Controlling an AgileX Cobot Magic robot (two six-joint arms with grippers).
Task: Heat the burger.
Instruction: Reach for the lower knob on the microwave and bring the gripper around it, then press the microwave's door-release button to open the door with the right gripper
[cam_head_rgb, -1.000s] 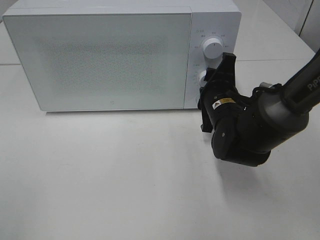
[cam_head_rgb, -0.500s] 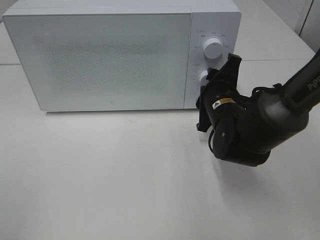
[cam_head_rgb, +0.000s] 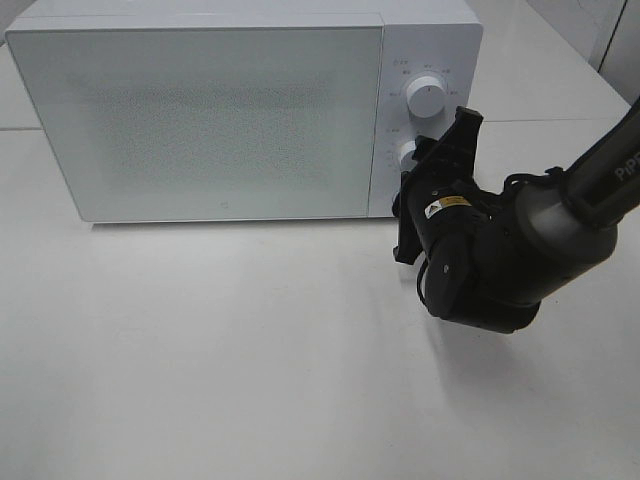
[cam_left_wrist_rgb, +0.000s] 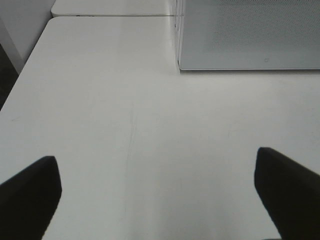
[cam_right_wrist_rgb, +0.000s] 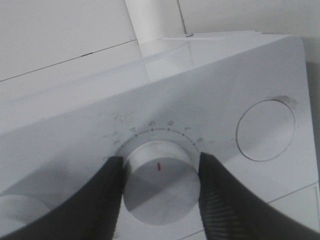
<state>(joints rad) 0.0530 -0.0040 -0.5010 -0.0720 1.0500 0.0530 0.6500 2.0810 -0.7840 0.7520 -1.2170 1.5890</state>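
Note:
The burger is not in view in any frame. The white microwave (cam_head_rgb: 220, 120) stands at the back of the table with its door closed. My right gripper (cam_head_rgb: 425, 160) is at the control panel, shut on the lower knob (cam_right_wrist_rgb: 159, 182); its two fingers (cam_right_wrist_rgb: 107, 195) press against either side of the knob. The knob's red mark sits under the dial's printed numbers. My left gripper (cam_left_wrist_rgb: 160, 200) is open and empty, high over the bare table in front of the microwave's left corner (cam_left_wrist_rgb: 250, 35); it does not show in the exterior view.
The upper knob (cam_head_rgb: 426, 98) sits above my right gripper. A round button (cam_right_wrist_rgb: 265, 130) lies beside the held knob. The white table (cam_head_rgb: 200, 350) stretches in front of the microwave, and its left edge (cam_left_wrist_rgb: 20, 75) shows in the left wrist view.
My right gripper shifted and rolled slightly on the lower knob between one second and half a second ago. It has stayed still since. The microwave door stays closed.

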